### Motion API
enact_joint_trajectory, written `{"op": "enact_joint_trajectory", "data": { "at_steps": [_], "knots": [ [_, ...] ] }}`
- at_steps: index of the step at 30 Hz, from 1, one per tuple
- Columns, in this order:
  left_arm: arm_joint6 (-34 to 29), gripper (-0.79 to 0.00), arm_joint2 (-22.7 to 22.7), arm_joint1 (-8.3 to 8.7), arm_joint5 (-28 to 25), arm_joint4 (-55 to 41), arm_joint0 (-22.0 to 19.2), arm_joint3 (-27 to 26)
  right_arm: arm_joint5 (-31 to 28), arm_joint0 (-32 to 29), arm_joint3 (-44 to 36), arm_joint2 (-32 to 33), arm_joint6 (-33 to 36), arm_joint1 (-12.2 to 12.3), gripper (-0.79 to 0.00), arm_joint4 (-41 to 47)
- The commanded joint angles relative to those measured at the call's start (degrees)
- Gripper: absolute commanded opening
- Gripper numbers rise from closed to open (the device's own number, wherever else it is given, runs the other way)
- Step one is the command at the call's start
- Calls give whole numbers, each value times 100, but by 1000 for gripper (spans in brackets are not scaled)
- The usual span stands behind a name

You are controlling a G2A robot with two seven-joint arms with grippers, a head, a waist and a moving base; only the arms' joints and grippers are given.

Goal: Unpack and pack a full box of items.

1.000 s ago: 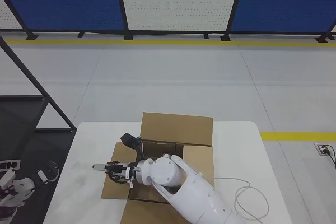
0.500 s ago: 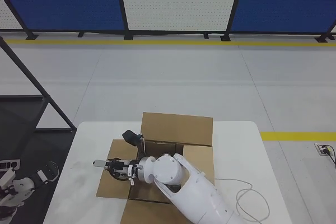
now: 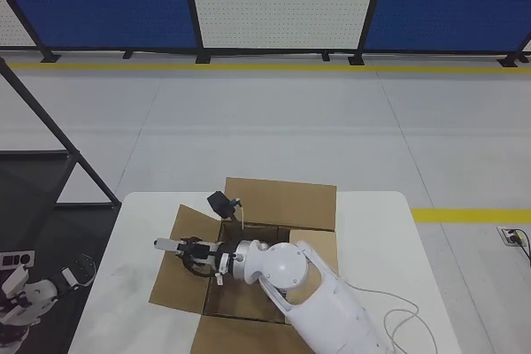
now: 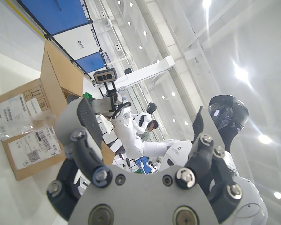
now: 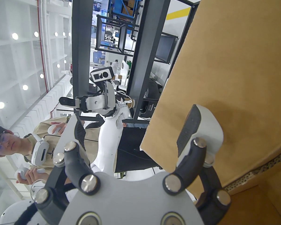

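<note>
Robotics lab hall — blue partition panels (image 3: 106, 22), yellow floor line (image 3: 265, 65), high ceiling lights (image 4: 206, 1), black metal rack (image 3: 35, 133)

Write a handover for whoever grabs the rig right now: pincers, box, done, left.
Right pincer: open, holding nothing, at the left flap of the cardboard box. Contact with the flap is unclear.
Left pincer: open, empty, off the left side of the table, pointing up.
Box: on the table, flaps folded out except the right one. Contents are hidden under the right arm.
Done: box opened.
Left: unpack the items, then repack.
</note>
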Motion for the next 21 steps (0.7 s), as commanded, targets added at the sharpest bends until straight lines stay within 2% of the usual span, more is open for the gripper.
{"op": "enact_joint_trajectory", "data": {
  "at_steps": [1, 7, 13, 17, 21],
  "knots": [
    [1, 0, -8, -1, 18, 13, -1, -29, -2, -103, -171, 167, 110, 55, 0, -2],
    [-39, 0, -131, 10, 76, 28, 2, -200, -77, -346, -521, 699, 652, 220, 0, 140],
    [-316, 0, -363, 91, 312, 499, -105, -680, -225, -666, -910, 1265, 1225, 409, 0, 209],
    [-562, 0, -354, 180, 631, 1082, -368, -1064, -356, -1033, -1391, 1769, 1461, 565, 0, 136],
    [-774, 0, -87, 262, 904, 1582, -827, -1245, -474, -1551, -2033, 2399, 1606, 720, 0, 220]
  ]
}}
